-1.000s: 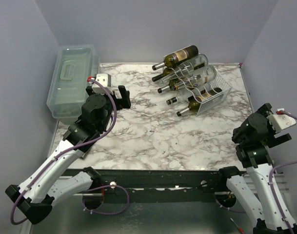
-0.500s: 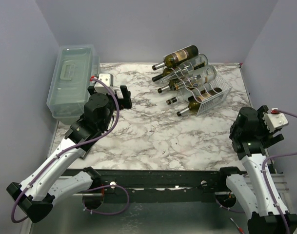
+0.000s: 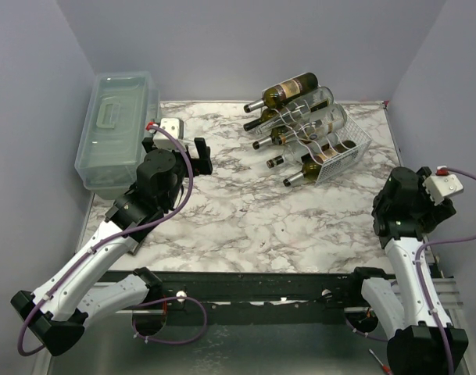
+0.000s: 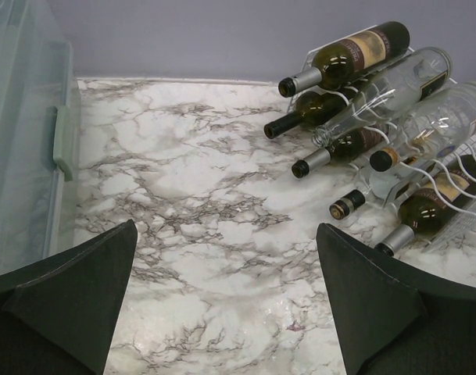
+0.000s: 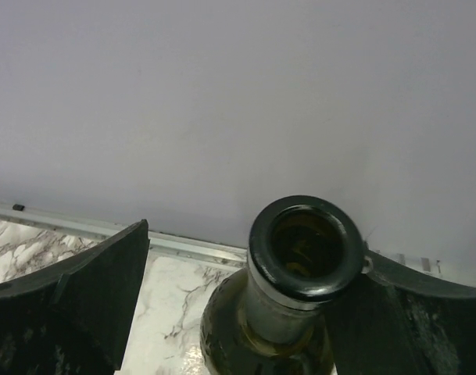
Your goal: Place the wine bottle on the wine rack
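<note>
Wine bottle (image 5: 296,297) between right fingers (image 5: 81,301), seven bottles on wine rack (image 3: 343,160)

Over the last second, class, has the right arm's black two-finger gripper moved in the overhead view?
Yes. The right gripper and its wrist have drifted slightly left and up the picture, judged against the white wire wine rack.

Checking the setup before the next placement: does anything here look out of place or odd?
One thing: an uncapped dark bottle stands upright between the right gripper's fingers, at the table's right edge by the wall; the overhead view hides it. Whether the fingers grip it is unclear. The wine rack is piled with bottles, none spilled.
</note>
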Robot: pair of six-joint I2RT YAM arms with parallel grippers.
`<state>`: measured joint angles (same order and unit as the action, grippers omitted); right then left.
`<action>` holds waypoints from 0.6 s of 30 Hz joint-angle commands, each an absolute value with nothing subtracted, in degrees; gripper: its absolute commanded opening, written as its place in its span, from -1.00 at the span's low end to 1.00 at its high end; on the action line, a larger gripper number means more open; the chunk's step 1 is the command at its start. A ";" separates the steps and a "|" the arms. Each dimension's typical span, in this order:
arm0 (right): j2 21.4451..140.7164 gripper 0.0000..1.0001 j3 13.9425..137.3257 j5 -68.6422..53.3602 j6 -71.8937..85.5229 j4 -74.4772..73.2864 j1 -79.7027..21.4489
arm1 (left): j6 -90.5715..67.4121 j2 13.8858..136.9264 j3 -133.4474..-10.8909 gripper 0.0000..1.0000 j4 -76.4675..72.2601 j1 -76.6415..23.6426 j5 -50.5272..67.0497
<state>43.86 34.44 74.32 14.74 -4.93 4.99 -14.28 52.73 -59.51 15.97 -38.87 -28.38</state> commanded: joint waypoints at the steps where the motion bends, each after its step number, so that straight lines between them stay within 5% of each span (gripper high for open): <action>1: 44.24 0.63 33.07 70.92 12.99 -1.57 5.28 | -13.63 52.92 -60.73 0.97 16.07 -39.37 -29.62; 7: 42.92 0.15 30.91 65.13 10.83 0.26 5.28 | -13.54 52.73 -60.73 0.97 16.08 -39.34 -29.53; 13: 42.51 -0.72 33.26 56.59 5.47 1.78 5.35 | -13.12 52.47 -60.72 0.97 16.08 -39.30 -29.97; 18: 40.14 -0.98 35.35 45.53 -1.14 3.32 5.35 | -12.97 52.21 -60.75 0.97 15.99 -39.46 -30.29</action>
<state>42.30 31.97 56.90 5.34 0.25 5.21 -13.82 52.73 -59.51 15.97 -39.13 -28.77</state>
